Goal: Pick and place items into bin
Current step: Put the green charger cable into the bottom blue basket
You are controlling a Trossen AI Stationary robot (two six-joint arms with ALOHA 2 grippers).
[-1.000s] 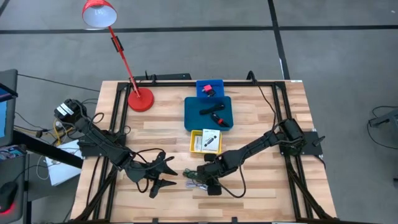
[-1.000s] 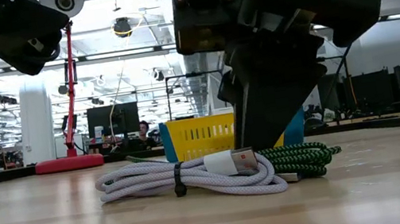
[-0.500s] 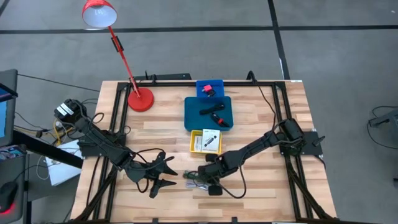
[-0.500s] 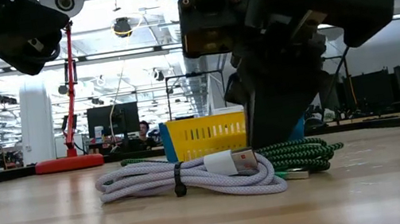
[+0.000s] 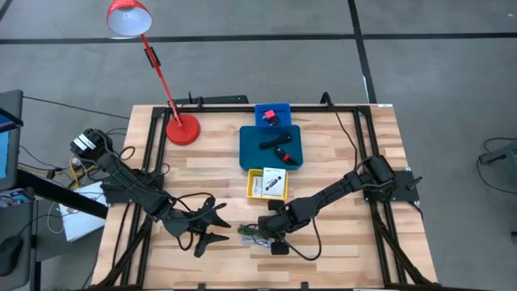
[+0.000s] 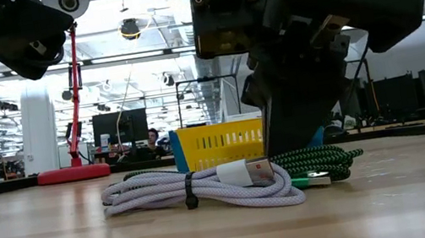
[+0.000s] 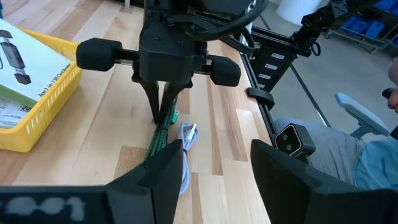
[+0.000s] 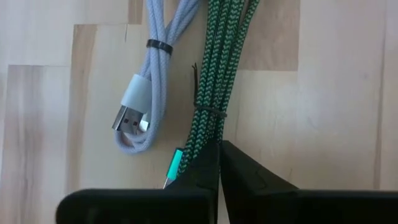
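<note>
Near the counter's front edge, the right gripper (image 5: pixel 260 233) has just pinched its fingers shut on the green cable (image 8: pixel 217 81).
That grip is low, close to the tabletop. Two cables lie here: green and white (image 8: pixel 146 74). Left gripper (image 5: pixel 212 225) waits beside, fingers spread, empty.

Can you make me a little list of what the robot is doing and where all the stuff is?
right gripper: down at the table, shut on the green-and-black cable
left gripper: open, holding nothing, waiting near the front of the table
white cable: coiled on the table beside the green-and-black cable, not held
yellow bin: holds a white printed card
blue tray: behind the yellow bin, with small red and black things in it
red lamp: stands at the back left
</note>
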